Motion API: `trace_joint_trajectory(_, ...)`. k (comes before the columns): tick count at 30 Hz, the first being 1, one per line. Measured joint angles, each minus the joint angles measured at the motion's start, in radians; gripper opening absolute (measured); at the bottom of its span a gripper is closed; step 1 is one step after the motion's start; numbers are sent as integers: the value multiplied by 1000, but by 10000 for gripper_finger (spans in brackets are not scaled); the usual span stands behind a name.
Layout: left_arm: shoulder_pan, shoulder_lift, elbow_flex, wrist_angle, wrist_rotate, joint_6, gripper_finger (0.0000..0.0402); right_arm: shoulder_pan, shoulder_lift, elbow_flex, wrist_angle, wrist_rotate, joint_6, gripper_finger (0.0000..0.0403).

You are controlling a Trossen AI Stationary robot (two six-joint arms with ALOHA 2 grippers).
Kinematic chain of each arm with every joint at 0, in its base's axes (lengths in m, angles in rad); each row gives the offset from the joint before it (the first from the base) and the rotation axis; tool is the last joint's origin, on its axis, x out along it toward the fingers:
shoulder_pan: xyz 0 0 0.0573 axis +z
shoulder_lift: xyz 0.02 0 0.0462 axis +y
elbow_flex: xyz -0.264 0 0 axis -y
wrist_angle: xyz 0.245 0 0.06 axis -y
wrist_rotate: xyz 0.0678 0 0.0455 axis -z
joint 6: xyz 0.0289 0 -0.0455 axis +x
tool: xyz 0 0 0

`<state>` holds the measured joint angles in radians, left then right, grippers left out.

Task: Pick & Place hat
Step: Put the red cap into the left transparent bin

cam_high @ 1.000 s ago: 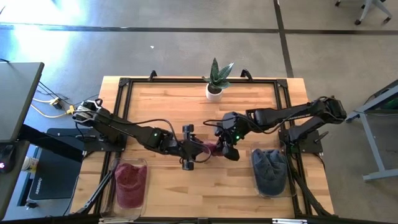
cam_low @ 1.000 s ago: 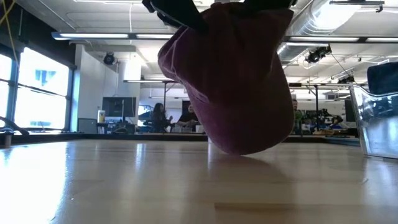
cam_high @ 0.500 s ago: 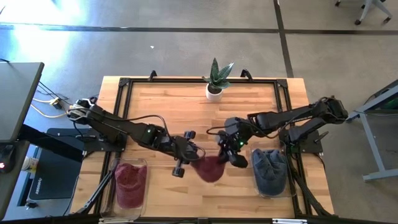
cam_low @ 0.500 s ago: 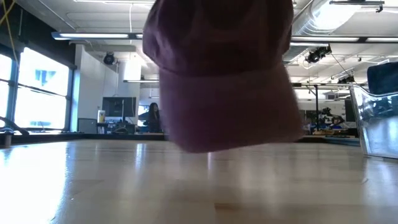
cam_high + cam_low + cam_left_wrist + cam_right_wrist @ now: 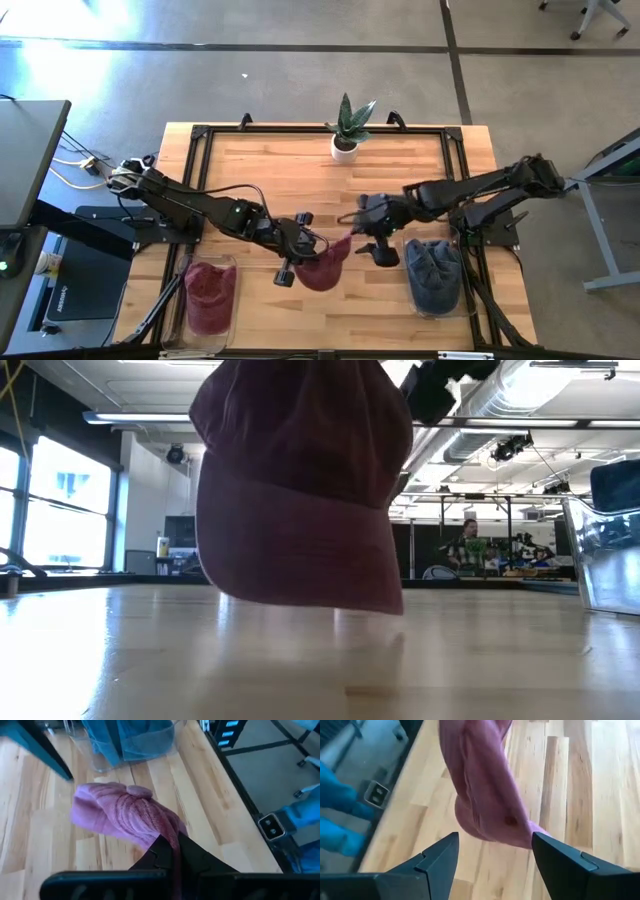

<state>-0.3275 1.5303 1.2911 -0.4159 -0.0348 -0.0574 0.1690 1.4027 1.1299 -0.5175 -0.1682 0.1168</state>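
Left gripper [image 5: 300,252] has its fingers clamped on a thin fold of the maroon cap [image 5: 325,268], which hangs mid-worktop [image 5: 300,170] just above the wood, between the two clear bins. Right gripper [image 5: 372,243] sits just beside the cap with fingers spread wide, nothing in them.

Risks:
- The pinch is on one edge of fabric only; a fast swing toward the left bin [image 5: 208,295] could let it slip out and drop short.
- The cap hangs low, so its brim could drag on the worktop and peel out of the grip.
- The right fingers are close enough to snag the cloth on retreat.
- The left bin already holds a maroon hat; this one may pile on its rim and spill.

The right bin [image 5: 434,275] holds a blue-grey hat.
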Motion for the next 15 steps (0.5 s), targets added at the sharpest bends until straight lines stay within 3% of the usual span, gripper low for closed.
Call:
trace_joint_trajectory(9, 1, -2, 0, -4, 8, -4, 2, -18, 61, -1, 131, -4, -89, 244)
trace_joint_trajectory(15, 0, -2, 0, -2, 28, -7, 2, -45, 48, 1, 193, -133, -103, 244)
